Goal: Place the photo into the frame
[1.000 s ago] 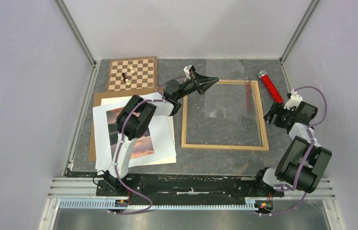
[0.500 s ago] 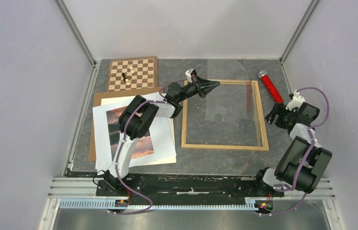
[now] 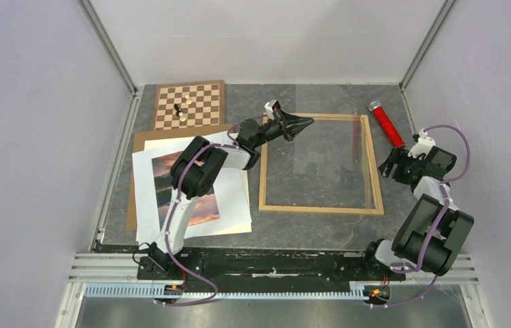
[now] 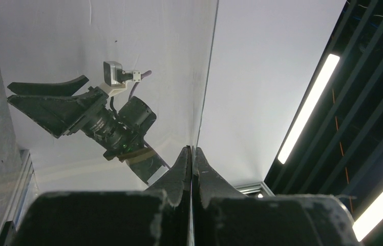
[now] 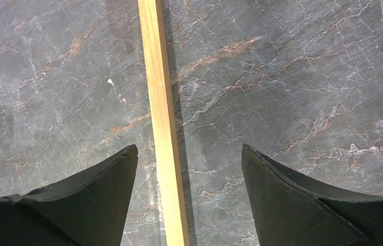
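A light wooden frame (image 3: 320,209) encloses grey marble counter (image 3: 321,231); the sunset photo (image 3: 206,205) lies beside it. Left tool (image 3: 311,121) pinches, seemingly, a clear pane (image 3: 324,137); right tool (image 5: 188,148) gapes.

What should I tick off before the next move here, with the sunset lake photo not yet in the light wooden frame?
1. Left gripper shut on the clear transparent pane: ok.
2. Pane lifted fully clear of the thin light-wood rectangular frame: cannot tell; its lower edge is hard to see.
3. Right gripper open, over the frame's right rail: ok.
4. Frame lying flat on the grey marble table: ok.
5. Rectangular sunset-lake photo free to pick up: not ok; it lies on the white paper sheets with the left arm crossing over it.
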